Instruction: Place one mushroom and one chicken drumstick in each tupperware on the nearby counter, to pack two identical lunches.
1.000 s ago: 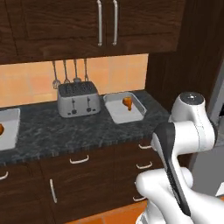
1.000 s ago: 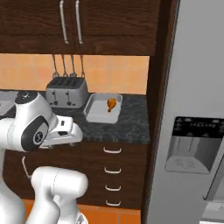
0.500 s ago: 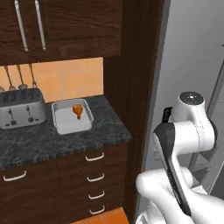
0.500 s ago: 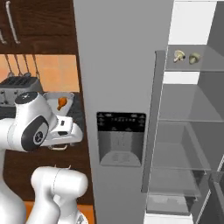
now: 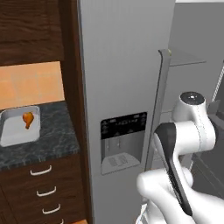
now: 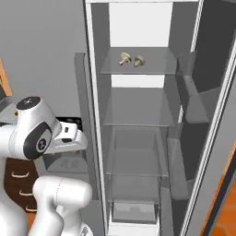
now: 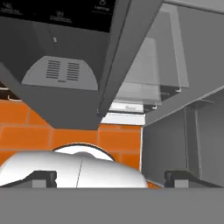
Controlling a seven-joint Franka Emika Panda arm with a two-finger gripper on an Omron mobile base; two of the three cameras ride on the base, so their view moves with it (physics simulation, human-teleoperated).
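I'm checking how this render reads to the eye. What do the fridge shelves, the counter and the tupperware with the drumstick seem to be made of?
Fridge shelves: probably clear glass, since the back wall shows through them. Counter: polished stone by its look, dark with fine pale speckles. Tupperware: likely matte plastic, plain pale grey with rounded corners, though the look leaves metal possible.

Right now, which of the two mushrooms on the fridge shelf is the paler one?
The left mushroom: cream-white with its stem showing. The right mushroom beside it on the top glass shelf is darker, olive-tan.
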